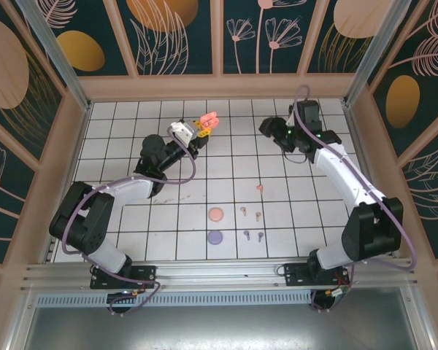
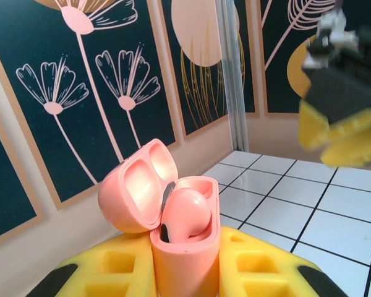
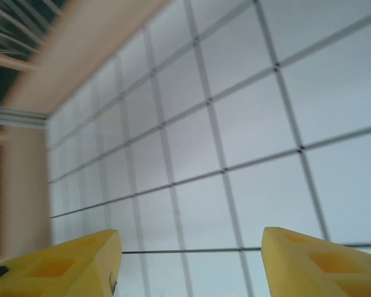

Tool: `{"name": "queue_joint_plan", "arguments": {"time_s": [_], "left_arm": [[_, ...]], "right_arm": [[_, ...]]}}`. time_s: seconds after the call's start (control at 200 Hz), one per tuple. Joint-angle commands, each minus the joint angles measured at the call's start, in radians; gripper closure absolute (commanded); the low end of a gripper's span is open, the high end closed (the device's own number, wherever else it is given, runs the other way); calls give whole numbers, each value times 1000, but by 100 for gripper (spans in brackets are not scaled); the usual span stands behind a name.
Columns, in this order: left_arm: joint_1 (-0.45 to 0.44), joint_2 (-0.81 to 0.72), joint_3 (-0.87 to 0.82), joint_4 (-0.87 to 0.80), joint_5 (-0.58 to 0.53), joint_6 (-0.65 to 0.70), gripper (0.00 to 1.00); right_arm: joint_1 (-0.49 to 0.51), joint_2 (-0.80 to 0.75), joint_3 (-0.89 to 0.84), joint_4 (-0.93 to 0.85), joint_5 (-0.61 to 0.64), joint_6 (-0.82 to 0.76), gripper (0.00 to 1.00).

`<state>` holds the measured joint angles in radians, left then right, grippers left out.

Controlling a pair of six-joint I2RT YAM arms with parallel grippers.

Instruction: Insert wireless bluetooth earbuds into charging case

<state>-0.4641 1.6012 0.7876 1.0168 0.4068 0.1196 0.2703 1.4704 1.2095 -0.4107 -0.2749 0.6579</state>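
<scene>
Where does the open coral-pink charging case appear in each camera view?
Top external: the coral case is at upper middle, held above the table by the left gripper.
Left wrist: lower centre, lid open, an earbud inside.
Right wrist: the tiled table lies beyond the open right gripper.
Shared landmark: the white tiled table with dark grid lines.

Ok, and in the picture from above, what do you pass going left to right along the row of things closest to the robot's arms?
purple case → purple earbud → second purple earbud
</scene>
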Motion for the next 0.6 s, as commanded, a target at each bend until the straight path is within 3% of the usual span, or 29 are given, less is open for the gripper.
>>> {"name": "queue_joint_plan", "arguments": {"time_s": [0.0,0.215,0.395,0.596], "left_arm": [[-5,-33,-17,50,-6,-11,100],[-5,-37,-28,61,-6,-16,100],[-5,-37,-30,67,-2,-21,100],[-6,-47,-31,57,-3,-18,100]], "right_arm": [[32,30,-73,-94,122,-53,40],[119,92,-163,-101,222,-91,47],[221,216,-97,-154,284,-220,53],[242,288,-57,-196,336,-280,58]]}}
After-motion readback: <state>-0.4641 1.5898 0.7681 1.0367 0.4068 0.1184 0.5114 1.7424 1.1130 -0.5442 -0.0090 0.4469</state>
